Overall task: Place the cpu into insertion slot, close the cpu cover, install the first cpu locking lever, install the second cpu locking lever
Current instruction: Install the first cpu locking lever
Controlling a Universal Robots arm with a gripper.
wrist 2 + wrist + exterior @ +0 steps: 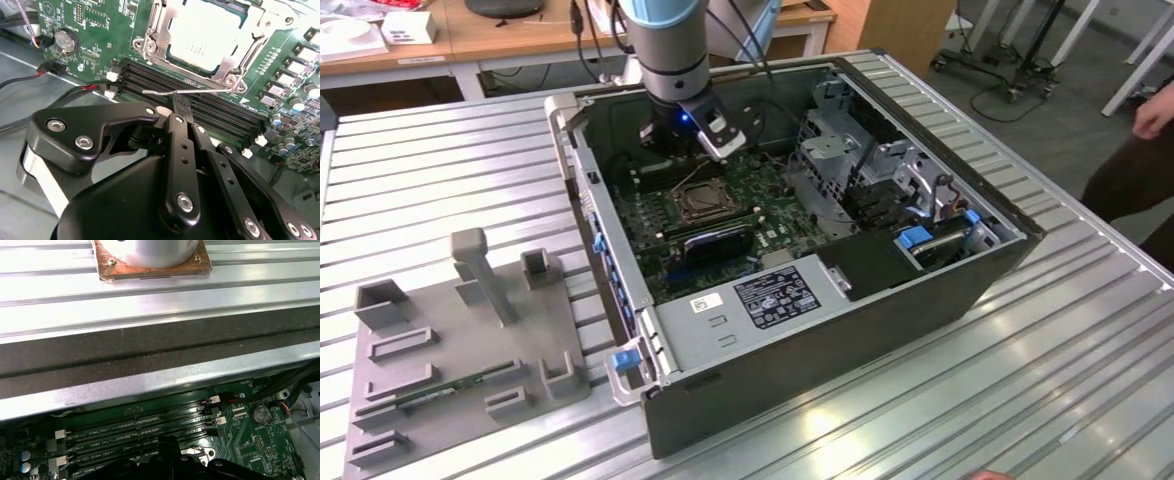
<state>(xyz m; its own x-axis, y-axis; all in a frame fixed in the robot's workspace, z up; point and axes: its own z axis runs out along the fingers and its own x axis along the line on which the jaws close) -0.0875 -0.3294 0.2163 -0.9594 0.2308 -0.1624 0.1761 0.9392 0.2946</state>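
Noted pincer (178, 104) shut at thin locking lever (155, 92), long axis parallel to memory slots (220, 112). Found cpu (205, 30) seated flat under closed cpu cover (152, 37).

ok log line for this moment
cpu: seated | cpu cover: down over it | end effector: shut, tips at locking lever

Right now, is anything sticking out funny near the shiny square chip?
Yes: a thin locking lever juts loose over the memory slots beside the cpu cover, and it looks unlatched. The closed fingers meet it.
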